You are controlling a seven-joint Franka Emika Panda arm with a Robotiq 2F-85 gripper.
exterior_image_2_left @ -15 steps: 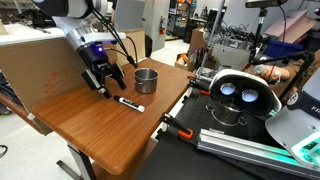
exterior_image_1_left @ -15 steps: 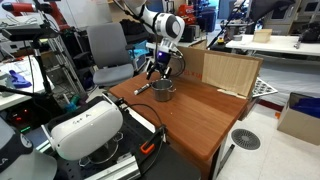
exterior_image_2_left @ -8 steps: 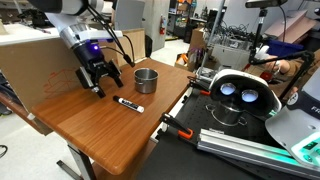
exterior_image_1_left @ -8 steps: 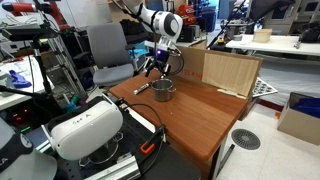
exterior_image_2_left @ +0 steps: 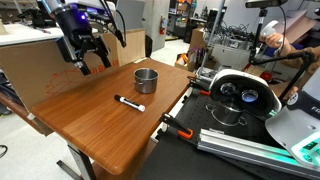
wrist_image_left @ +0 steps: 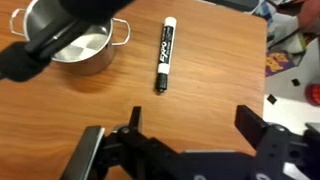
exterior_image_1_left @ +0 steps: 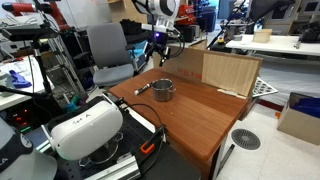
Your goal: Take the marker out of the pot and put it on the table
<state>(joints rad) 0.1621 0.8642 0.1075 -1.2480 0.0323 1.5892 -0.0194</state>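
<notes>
The marker [exterior_image_2_left: 128,103], white with a black label and cap, lies flat on the reddish-brown table [exterior_image_2_left: 95,125], beside the silver pot [exterior_image_2_left: 146,79] and apart from it. It also shows in the wrist view [wrist_image_left: 165,55] next to the pot [wrist_image_left: 80,47], and in an exterior view [exterior_image_1_left: 143,88] left of the pot [exterior_image_1_left: 163,91] on the table [exterior_image_1_left: 200,115]. My gripper [exterior_image_2_left: 84,58] is open and empty, raised well above the table, seen also from the far side [exterior_image_1_left: 160,45] and in the wrist view [wrist_image_left: 190,125]. The pot looks empty.
A pale plywood board [exterior_image_1_left: 229,70] stands upright at the table's far edge. A white VR headset [exterior_image_2_left: 240,92] and an orange-black clamp [exterior_image_2_left: 180,130] lie past the table's side. An office chair [exterior_image_1_left: 105,52] stands behind the table.
My gripper has risen from just above the tabletop beside the marker to well above it. The marker and pot have stayed in place.
</notes>
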